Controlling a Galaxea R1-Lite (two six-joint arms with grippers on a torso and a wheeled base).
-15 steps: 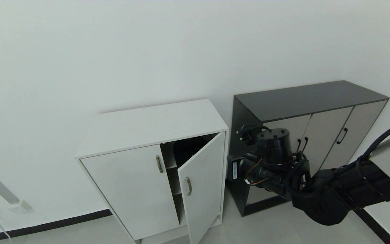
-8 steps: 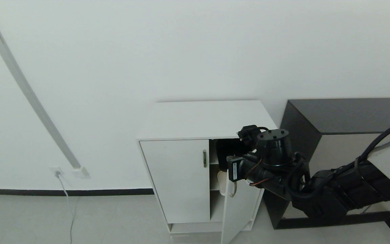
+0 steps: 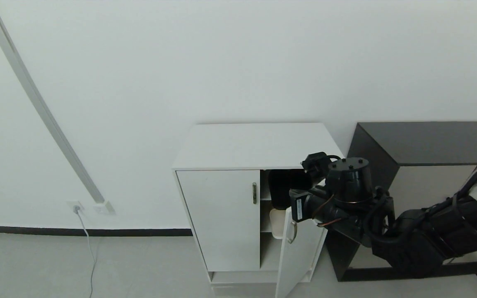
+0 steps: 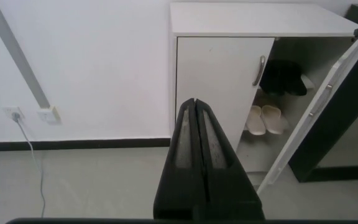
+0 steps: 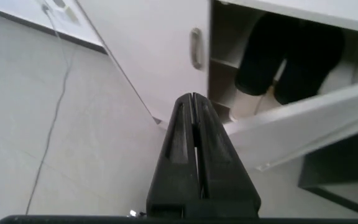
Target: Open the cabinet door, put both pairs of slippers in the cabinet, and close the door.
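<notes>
Inside white cabinet (image 3: 255,145): black slippers (image 4: 283,76) on upper shelf, cream slippers (image 4: 265,118) below. Right door (image 3: 302,256) ajar. Left gripper (image 4: 195,102), right gripper (image 5: 194,98) clenched, empty; right one seemingly beside door. Closing step; next, push door flush.

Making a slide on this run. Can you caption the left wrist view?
Shut left gripper faces the white cabinet, one door open, black slippers shelved above the pale slippers.

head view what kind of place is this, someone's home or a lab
Probably a plain indoor room set up like a home entryway: a white cabinet holds black slippers and pale slippers, a dark cabinet stands beside it, and a wall socket sits low on the bare wall.
</notes>
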